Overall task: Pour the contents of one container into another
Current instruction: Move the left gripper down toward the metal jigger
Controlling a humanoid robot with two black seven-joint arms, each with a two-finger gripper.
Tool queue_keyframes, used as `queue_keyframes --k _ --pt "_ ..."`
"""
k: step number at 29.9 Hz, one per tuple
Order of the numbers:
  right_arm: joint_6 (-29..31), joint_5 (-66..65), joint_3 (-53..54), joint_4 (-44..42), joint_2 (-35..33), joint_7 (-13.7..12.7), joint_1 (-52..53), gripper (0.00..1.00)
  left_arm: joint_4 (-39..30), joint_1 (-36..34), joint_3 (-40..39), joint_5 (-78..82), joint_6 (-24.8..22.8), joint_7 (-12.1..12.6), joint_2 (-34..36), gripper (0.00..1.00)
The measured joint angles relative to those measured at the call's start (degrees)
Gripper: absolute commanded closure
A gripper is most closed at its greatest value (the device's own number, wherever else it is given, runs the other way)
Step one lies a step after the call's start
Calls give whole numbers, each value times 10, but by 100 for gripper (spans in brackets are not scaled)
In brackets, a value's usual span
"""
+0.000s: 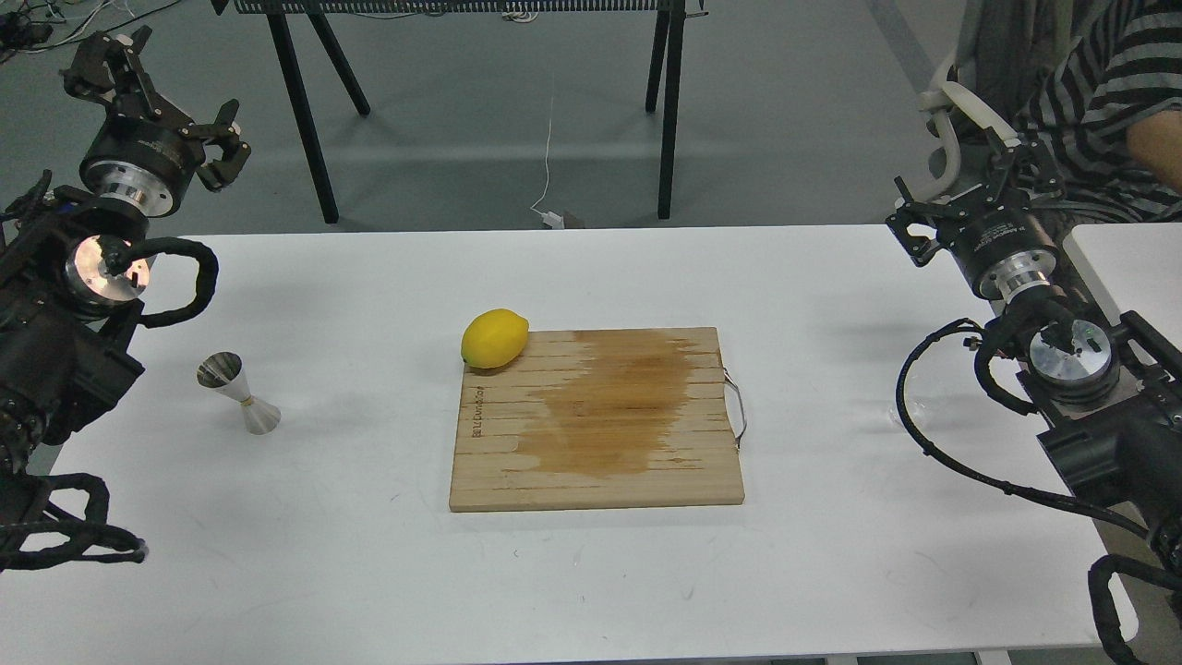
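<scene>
The shiny steel jigger stands upright on the white table at the left, below and to the right of my left gripper. That gripper hangs raised over the table's far left corner, open and empty. A small clear cup shows only faintly on the table at the right, just behind the black cable loop of my right arm. My right gripper is raised above the far right edge, open, holding nothing, well above and behind the cup.
A wooden cutting board with a dark wet stain lies mid-table, with a yellow lemon at its far left corner. A person in a striped shirt sits at the far right. Black stand legs rise behind the table.
</scene>
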Motion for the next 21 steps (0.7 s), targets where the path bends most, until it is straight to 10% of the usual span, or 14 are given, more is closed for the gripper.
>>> queue_keyframes --k 21 --pt "0 0 0 2 0 0 3 1 5 -10 44 5 -6 6 5 0"
